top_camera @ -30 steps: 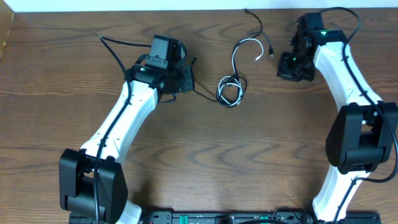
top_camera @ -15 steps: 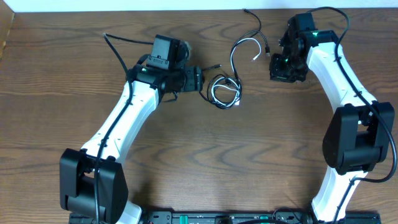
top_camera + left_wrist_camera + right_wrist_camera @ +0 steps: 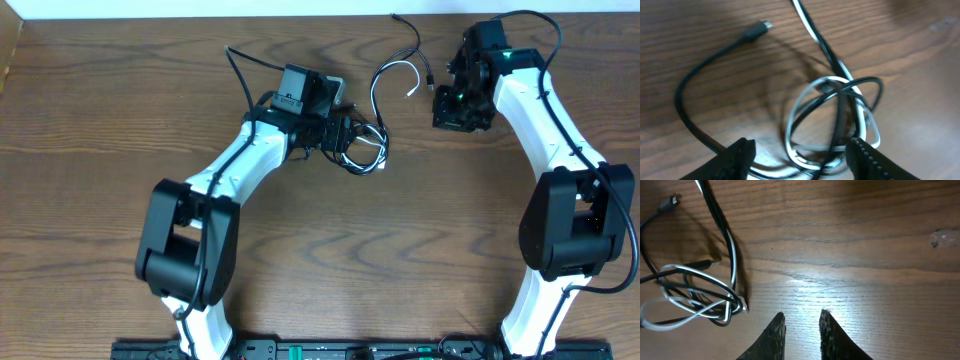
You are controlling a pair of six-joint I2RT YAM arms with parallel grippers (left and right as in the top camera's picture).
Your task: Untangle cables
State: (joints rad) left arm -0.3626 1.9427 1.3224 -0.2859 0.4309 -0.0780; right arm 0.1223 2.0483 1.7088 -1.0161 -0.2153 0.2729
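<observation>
**On the far middle of the table: two cords, one tangle**

Toward the far edge of the dark brown wooden table (image 3: 100, 120) lie two thin cords, one white cable (image 3: 788, 127) and one black cable (image 3: 679, 95). They are wound together into a single small coil of several overlapping loops. From that coil both cords run side by side toward the far edge, where they part into separate free ends. On the other side a single black strand curves out of the coil and ends in one small black plug (image 3: 757, 31) lying flat on the wood.

Two white arms reach in, one from each side. The left gripper (image 3: 802, 156) hangs right over the coil with its two fingers spread wide. One finger is on either side of the coil's near edge, and nothing is pinched between them. The right gripper (image 3: 802, 330) sits off to the side of the tangle. Its two fingers are drawn close but leave a narrow gap, with only bare wood showing between them, and the coil lies near but apart.
</observation>
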